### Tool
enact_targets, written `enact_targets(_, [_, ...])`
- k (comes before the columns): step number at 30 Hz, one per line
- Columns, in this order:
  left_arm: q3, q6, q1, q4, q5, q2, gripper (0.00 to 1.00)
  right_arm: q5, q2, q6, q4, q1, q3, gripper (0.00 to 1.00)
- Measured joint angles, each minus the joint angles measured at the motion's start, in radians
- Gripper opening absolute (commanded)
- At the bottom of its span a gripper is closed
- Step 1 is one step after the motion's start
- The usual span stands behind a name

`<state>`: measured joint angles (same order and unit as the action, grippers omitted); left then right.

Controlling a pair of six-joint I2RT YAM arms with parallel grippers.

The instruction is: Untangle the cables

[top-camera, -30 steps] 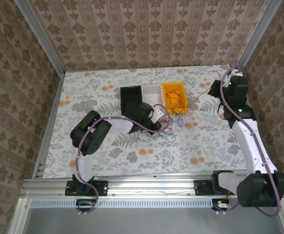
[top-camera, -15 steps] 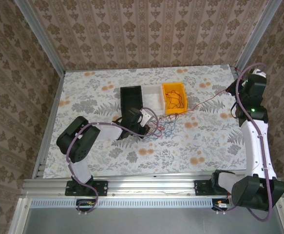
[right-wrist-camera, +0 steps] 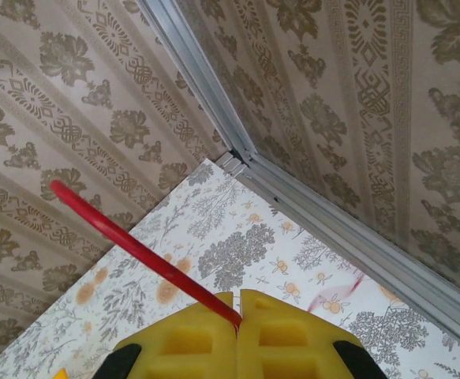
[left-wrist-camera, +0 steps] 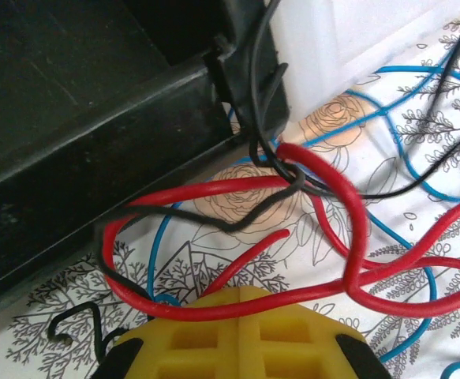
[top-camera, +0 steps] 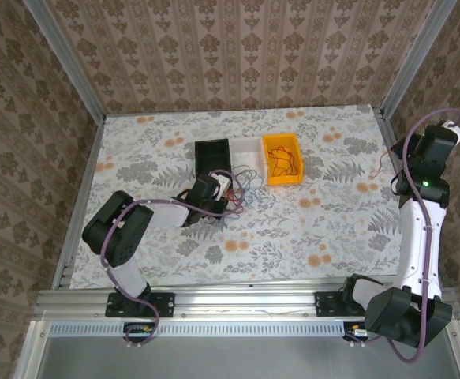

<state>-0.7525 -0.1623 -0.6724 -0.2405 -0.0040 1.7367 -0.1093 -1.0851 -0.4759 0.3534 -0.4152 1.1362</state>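
Pulled clear: red cable (right-wrist-camera: 135, 245), pinched in closed right gripper (right-wrist-camera: 237, 306), swung out past right edge of table (top-camera: 324, 229), loose end dangling free of tangle (top-camera: 241, 183). Left gripper (left-wrist-camera: 237, 304) clamped on a red strand, tangle dragged back beside black bin (top-camera: 212, 154). One cable separated; rest still knotted.

- A flower-printed table (top-camera: 151, 142) is carrying three bins in a row near its far middle.
- A black bin (top-camera: 212, 155) is sitting at the left end, its dark wall (left-wrist-camera: 72, 118) showing close in the left wrist view.
- A white bin (top-camera: 247, 147) is sitting in the middle, touching both neighbours.
- A yellow bin (top-camera: 282, 158) is sitting at the right end.
- Patterned walls (top-camera: 237, 47) are standing around three sides of the table.
- A metal rail (top-camera: 230, 304) is running along the near edge.
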Motion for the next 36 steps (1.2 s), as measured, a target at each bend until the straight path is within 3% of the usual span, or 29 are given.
enact_targets(6, [0.026, 0.005, -0.009, -0.04, 0.0, -0.009, 0.0, 0.029, 0.007, 0.002, -0.019, 0.027, -0.006, 0.02])
enact_targets(17, [0.083, 0.053, -0.052, -0.106, 0.038, -0.039, 0.0, 0.181, -0.003, 0.108, -0.131, 0.337, 0.026, 0.04])
enact_targets(25, [0.084, 0.034, -0.054, -0.129, 0.042, -0.03, 0.0, 0.228, -0.18, 0.129, -0.217, 0.473, 0.143, 0.04])
enact_targets(36, [0.092, 0.027, -0.056, -0.148, 0.042, -0.03, 0.0, 0.173, -0.482, 0.132, -0.249, 0.513, 0.22, 0.03])
